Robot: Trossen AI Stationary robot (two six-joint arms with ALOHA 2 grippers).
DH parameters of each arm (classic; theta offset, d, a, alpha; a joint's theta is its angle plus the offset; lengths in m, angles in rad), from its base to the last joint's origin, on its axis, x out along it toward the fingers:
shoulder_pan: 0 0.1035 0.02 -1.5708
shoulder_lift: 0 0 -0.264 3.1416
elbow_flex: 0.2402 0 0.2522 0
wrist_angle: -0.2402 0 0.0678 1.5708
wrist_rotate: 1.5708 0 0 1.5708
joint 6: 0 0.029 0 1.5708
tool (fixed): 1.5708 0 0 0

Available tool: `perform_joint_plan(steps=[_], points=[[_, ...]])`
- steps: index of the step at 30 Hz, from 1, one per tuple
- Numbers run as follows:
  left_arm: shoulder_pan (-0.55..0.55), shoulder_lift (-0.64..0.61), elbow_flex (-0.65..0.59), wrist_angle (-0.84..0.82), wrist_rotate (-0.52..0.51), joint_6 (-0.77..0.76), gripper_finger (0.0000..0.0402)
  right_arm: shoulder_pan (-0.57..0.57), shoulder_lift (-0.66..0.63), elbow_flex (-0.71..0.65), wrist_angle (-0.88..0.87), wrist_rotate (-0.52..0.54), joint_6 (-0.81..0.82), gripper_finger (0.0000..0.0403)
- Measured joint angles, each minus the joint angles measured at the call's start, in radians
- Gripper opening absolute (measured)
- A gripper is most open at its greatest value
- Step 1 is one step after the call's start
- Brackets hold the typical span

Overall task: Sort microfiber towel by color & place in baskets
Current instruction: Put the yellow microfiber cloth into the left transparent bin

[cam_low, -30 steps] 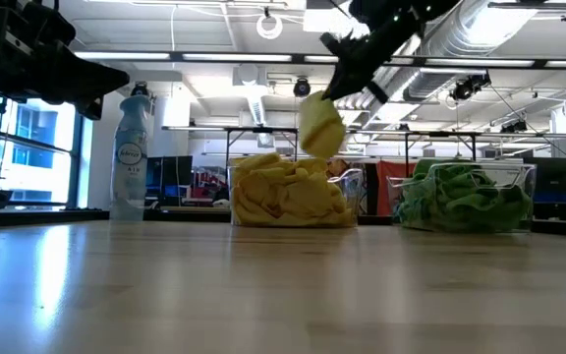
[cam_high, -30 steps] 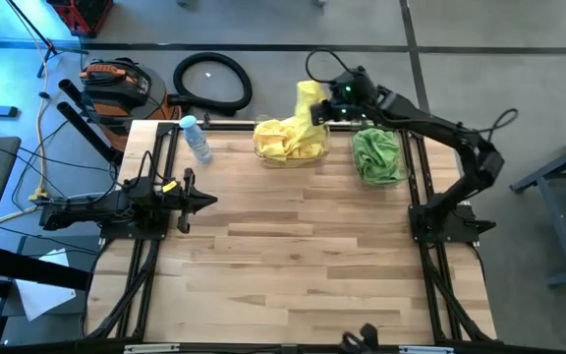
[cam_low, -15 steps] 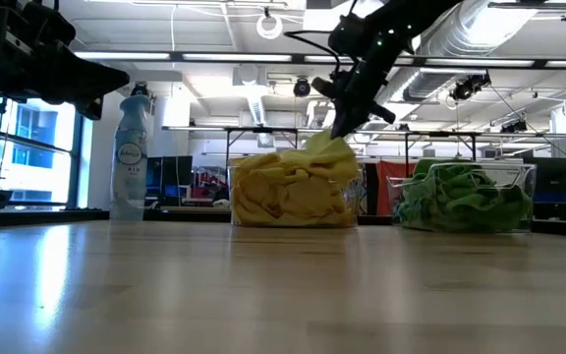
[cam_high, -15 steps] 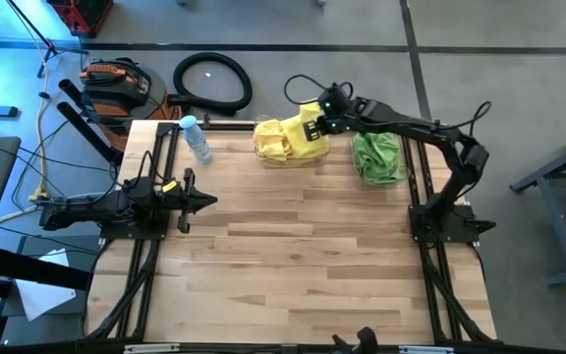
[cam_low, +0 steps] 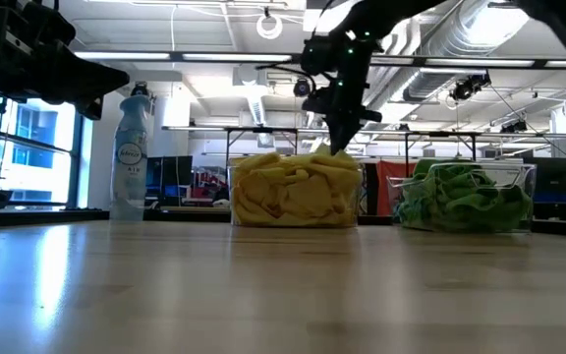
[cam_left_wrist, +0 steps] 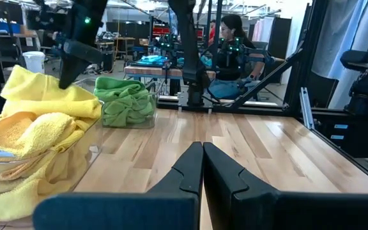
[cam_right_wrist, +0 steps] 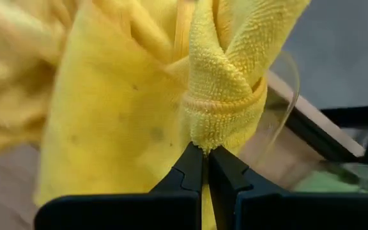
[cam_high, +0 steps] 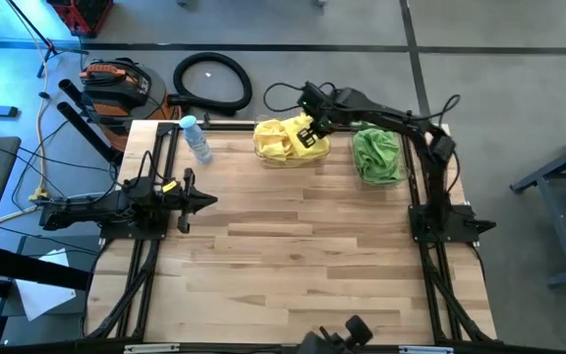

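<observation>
My right gripper (cam_high: 309, 132) points steeply down over the left clear basket (cam_low: 232, 169), shut on a yellow microfiber towel (cam_right_wrist: 126, 108). That towel lies on a heap of yellow towels (cam_high: 281, 140) filling this basket. The basket beside it (cam_low: 525, 173) holds green towels (cam_high: 376, 155). Both baskets stand at the table's far edge. My left gripper (cam_high: 206, 202) waits shut and level at the table's left side, touching nothing. My right gripper pinches a bunched, hemmed fold of the yellow towel (cam_right_wrist: 217, 124) between its two fingertips. The fingers come from above, slanting down. The rest of the towel lies on the yellow heap in the basket, slack.
A clear bottle with a blue cap (cam_high: 196, 137) stands at the far left, beside the yellow basket. The bare wooden tabletop (cam_high: 303, 246) stretches from the baskets to the near edge. A person (cam_left_wrist: 232, 38) sits beyond the table in the left wrist view.
My right gripper has come down, tipping to point more steeply down, still shut on the yellow towel. The towel, which hung clear above the basket, now lies on the yellow heap.
</observation>
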Motion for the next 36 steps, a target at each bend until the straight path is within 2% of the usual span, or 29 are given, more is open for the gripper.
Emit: perform_joint_plan(steps=[3,7,13,19,28,36], points=[[0.0,0.0,0.0,0.0,0.0,0.0,0.0,-0.019,0.079,0.126,-0.141,-0.008,-0.089,0.0],[0.0,0.0,0.0,0.0,0.0,0.0,0.0,-0.031,0.153,0.215,-0.192,-0.042,-0.248,0.0],[0.0,0.0,0.0,0.0,0.0,0.0,0.0,-0.034,0.238,0.223,-0.195,-0.098,-0.372,0.0],[0.0,0.0,0.0,0.0,0.0,0.0,0.0,-0.032,0.305,0.223,-0.18,-0.096,-0.453,0.0],[0.0,0.0,0.0,0.0,0.0,0.0,0.0,-0.032,0.341,0.223,-0.16,-0.094,-0.456,0.0012],[0.0,0.0,0.0,0.0,0.0,0.0,0.0,-0.032,0.325,0.28,-0.237,-0.097,-0.42,0.0079]])
